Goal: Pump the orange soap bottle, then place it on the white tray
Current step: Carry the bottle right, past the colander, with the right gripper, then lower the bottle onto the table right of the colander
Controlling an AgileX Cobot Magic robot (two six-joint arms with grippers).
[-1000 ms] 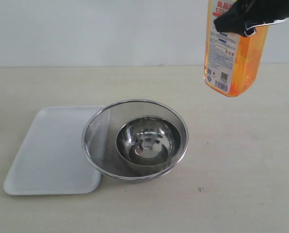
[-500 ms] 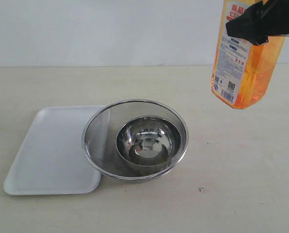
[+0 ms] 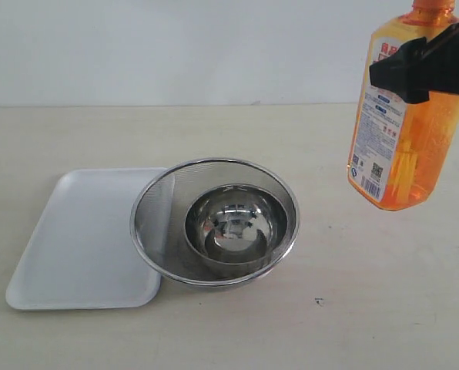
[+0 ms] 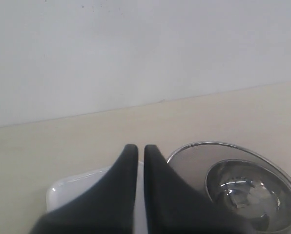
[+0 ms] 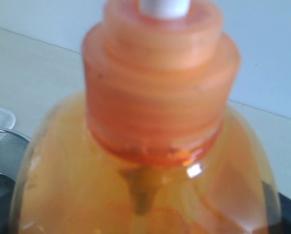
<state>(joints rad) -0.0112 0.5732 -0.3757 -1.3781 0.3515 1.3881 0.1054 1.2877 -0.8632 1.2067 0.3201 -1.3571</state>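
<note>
Right pincer (image 3: pixel 416 73): clamped across the shoulder of the orange soap bottle (image 3: pixel 403 146), its jaws spread wide by the bottle's breadth. The grip sits below the neck, which leaves the top free for pressing.
Orange soap bottle: carried over the right side of the counter (image 3: pixel 353 308), near upright with a slight lean. Its base appears clear of the surface, and it is well apart from the tray.
Collar and stem: in the right wrist view the orange collar (image 5: pixel 157 97) fills the picture and the white stem (image 5: pixel 164 6) rises from it. The pump head is out of frame, so whether it is pressed cannot be told.
Label (image 3: pixel 374 135): white, turned toward the exterior camera.
Left pincer (image 4: pixel 140 148): tips together with nothing between them, and absent from the exterior view. It looks toward the tray and strainer, and is probably the free tool for pressing the pump.
Steel bowl (image 3: pixel 233 227): nested in the middle of the mesh strainer (image 3: pixel 156 220), perhaps to catch dispensed soap. The bottle is not over it.
Mesh strainer: stands left of the bottle, and its left rim overhangs the tray's right edge.
White tray (image 3: pixel 75 239): lies flat at the left of the counter. Because of the overhang, the usable landing area is its left and middle part.
Step in hand: pumping seems not yet done, and placing calls for a carry across the strainer.
</note>
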